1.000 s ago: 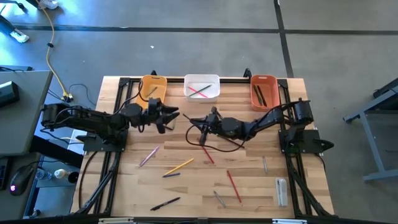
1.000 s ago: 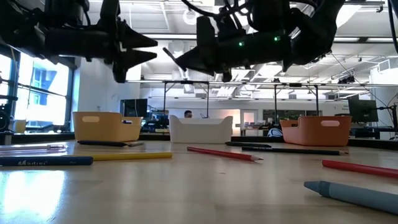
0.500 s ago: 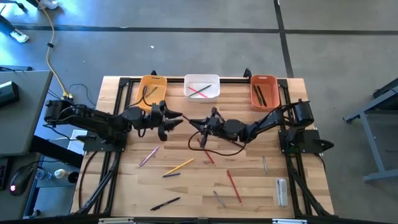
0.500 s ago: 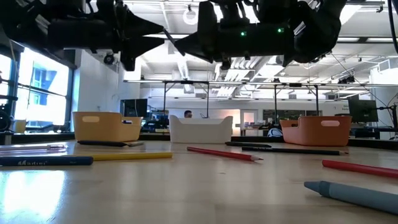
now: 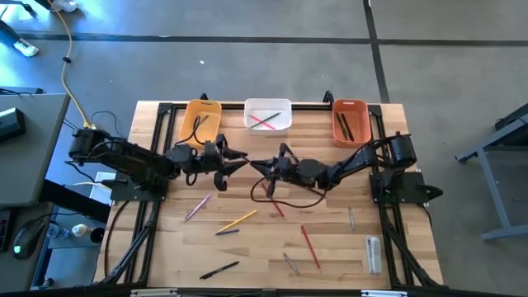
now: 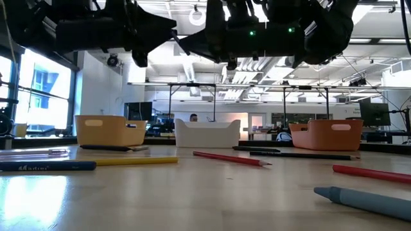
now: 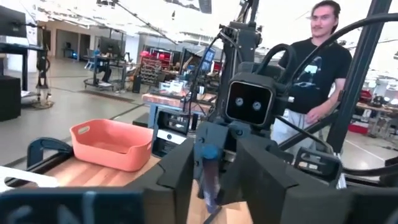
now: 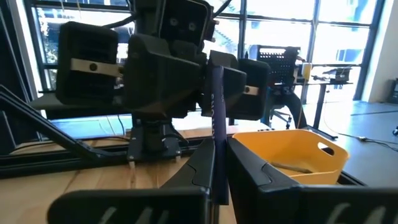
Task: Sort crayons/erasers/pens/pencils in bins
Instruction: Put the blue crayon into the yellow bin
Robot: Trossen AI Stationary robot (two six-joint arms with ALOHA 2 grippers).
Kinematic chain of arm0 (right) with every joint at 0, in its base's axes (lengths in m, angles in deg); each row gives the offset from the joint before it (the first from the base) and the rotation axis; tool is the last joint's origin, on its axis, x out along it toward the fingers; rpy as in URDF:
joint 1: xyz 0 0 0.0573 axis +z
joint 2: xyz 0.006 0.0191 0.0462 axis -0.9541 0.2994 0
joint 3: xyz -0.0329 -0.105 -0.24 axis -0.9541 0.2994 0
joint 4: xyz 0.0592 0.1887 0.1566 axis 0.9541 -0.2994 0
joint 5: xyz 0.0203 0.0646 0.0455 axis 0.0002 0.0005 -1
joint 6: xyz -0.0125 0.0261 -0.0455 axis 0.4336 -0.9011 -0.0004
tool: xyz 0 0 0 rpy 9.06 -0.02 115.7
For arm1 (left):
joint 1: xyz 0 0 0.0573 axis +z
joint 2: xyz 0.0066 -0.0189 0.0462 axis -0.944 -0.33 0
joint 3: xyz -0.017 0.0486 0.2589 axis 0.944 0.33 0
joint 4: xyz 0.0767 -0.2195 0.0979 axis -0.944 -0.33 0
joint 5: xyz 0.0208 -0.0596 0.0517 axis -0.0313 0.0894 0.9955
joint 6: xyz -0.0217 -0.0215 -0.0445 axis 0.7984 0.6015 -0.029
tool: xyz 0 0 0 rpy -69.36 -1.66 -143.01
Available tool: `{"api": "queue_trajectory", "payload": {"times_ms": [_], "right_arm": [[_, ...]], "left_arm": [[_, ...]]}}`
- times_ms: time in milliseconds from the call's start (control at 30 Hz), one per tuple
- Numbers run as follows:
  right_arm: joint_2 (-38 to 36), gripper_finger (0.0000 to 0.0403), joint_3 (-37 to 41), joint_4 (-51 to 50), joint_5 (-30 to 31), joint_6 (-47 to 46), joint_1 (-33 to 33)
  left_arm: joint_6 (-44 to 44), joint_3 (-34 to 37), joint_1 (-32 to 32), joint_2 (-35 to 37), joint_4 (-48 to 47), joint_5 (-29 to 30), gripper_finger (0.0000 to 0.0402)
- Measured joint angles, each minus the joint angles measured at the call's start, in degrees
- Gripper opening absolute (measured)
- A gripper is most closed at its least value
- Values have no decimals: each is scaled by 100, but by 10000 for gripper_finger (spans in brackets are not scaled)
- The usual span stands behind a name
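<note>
My right gripper (image 5: 257, 165) is shut on a dark stick with lettering (image 8: 217, 118), high above the table's middle. My left gripper (image 5: 239, 157) faces it from the left. It is open, with one finger on each side of the same stick (image 7: 209, 177) and a gap showing beside it. Both grippers hang well above the table in the low view (image 6: 178, 35). The yellow-orange bin (image 5: 202, 115), the white bin (image 5: 267, 106) and the red-orange bin (image 5: 348, 106) stand along the far edge. My right gripper pinches the dark stick (image 8: 217, 158) between its two fingers. The fingers come level from the table's right and lie across the stick. The stick slants up toward my left gripper, reaching above the fingers, lifted clear of the table.
On the table lie a pink pencil (image 5: 196, 206), a yellow pencil (image 5: 239, 219), red pencils (image 5: 310, 246), a black pen (image 5: 219, 270), grey sticks (image 5: 290, 264) and a whitish oblong (image 5: 373, 252). A person (image 7: 314, 68) stands beyond the table.
My left gripper has gone toward the table's right, up to my right gripper, until its fingers flank the held stick. My right gripper has kept its hold on the stick.
</note>
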Motion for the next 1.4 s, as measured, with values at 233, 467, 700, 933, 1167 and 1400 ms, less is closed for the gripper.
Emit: {"api": "queue_trajectory", "payload": {"times_ms": [233,467,700,933,1167,1400], "right_arm": [[0,16,0,0,-39,54,11],[0,97,0,-4,25,149,74],[0,193,-2,-84,535,429,111],[-368,209,-2,-1100,650,514,109],[-858,158,-2,-3031,728,463,109],[-868,55,35,-3762,797,449,109]], "left_arm": [[-296,0,0,-33,44,-266,16],[-561,1,-2,-27,68,-245,12],[-802,2,30,384,-190,-53,4],[-1247,-15,294,1254,-1431,570,3],[-1552,-922,986,2053,-5037,1890,3],[-1526,-1812,2257,1713,-7412,3081,3]]}}
